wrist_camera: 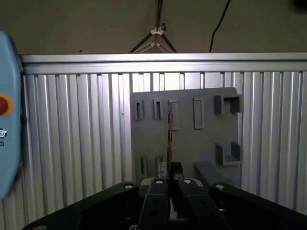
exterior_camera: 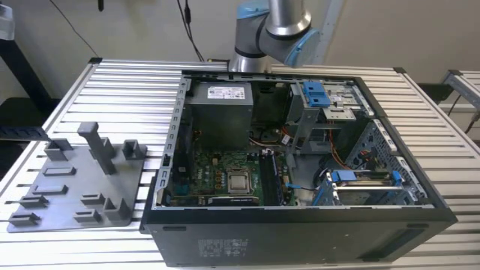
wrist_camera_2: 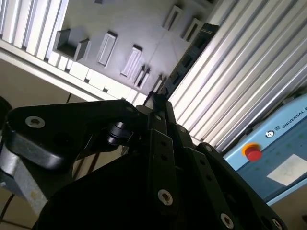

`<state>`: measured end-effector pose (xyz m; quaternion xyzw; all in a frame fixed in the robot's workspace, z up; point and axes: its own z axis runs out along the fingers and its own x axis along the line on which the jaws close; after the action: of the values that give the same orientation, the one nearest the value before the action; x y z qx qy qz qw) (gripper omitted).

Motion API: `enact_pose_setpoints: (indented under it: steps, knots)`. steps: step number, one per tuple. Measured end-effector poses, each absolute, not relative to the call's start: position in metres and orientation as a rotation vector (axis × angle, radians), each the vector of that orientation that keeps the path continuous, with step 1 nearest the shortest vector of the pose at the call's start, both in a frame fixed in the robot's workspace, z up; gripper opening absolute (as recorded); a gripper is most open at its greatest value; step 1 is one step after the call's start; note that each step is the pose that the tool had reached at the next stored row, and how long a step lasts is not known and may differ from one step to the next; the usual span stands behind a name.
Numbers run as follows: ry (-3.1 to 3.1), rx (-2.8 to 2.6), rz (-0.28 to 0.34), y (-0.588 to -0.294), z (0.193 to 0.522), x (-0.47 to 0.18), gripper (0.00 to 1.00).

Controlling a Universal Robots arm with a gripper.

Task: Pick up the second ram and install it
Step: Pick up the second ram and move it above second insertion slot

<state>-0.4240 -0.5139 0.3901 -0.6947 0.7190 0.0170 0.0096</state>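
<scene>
The pincer [wrist_camera_2: 160, 98] is squeezed shut on the second ram [wrist_camera_2: 191, 53] and holds it over the grey tray [wrist_camera_2: 129, 28]. A blue box [wrist_camera_2: 268, 158] has dark writing and a red button. The exterior view shows an open computer [exterior_camera: 300, 239] on the desk [exterior_camera: 120, 90].

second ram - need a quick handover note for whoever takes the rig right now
Gripper: shut on the second ram, pinching one end; the stick juts out past the fingertips.
Where: the ram is held over the grey holder tray on the slatted table. It looks clear of the holder blocks.
Done: the ram is picked up.
Left: it is not yet in the open computer case; the motherboard lies exposed inside.
</scene>
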Motion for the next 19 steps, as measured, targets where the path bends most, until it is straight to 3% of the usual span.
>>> enact_pose_setpoints:
  steps: [19]
  knots:
    - [2.251, -2.174, 0.041, -0.514, 0.402, -0.423, 0.14]
